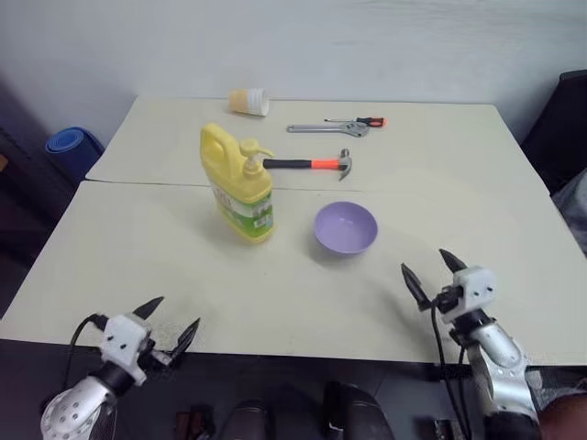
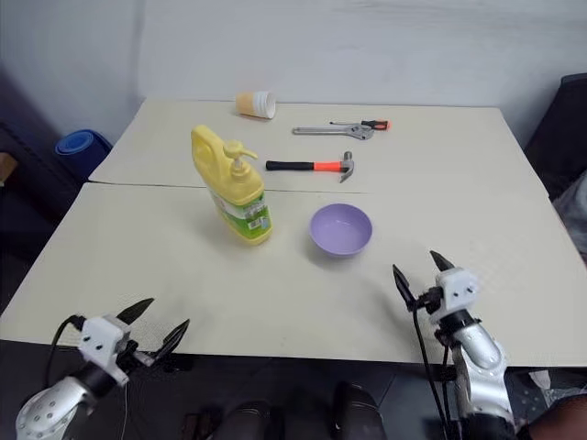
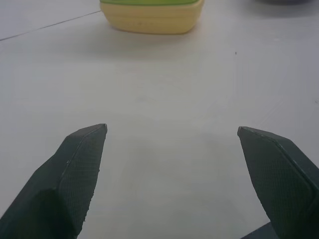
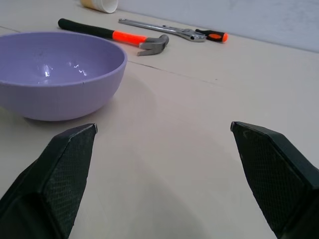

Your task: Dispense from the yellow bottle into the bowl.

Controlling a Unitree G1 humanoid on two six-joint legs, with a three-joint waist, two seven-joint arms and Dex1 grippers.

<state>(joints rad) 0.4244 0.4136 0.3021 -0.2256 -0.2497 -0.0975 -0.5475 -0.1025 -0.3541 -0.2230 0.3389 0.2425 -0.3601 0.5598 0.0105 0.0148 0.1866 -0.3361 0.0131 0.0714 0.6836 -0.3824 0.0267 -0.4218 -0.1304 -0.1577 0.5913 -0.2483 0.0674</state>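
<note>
Left eye view: yellow bottle [image 1: 238, 183] stands upright mid-worktop, bowl [image 1: 346, 227] just beside; released left gripper [image 1: 167, 323] and right gripper [image 1: 433, 273] wait at the near edge.

Soft, even light; faint shadows; glints inside the bowl [image 4: 55, 69].

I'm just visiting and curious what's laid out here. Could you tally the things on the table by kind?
Containers: 3, the yellow bottle, the bowl, and a pale cup lying on its side.
Tools: 3, a hammer, an adjustable wrench and a screwdriver.
Total: 6 things on the table.
</note>
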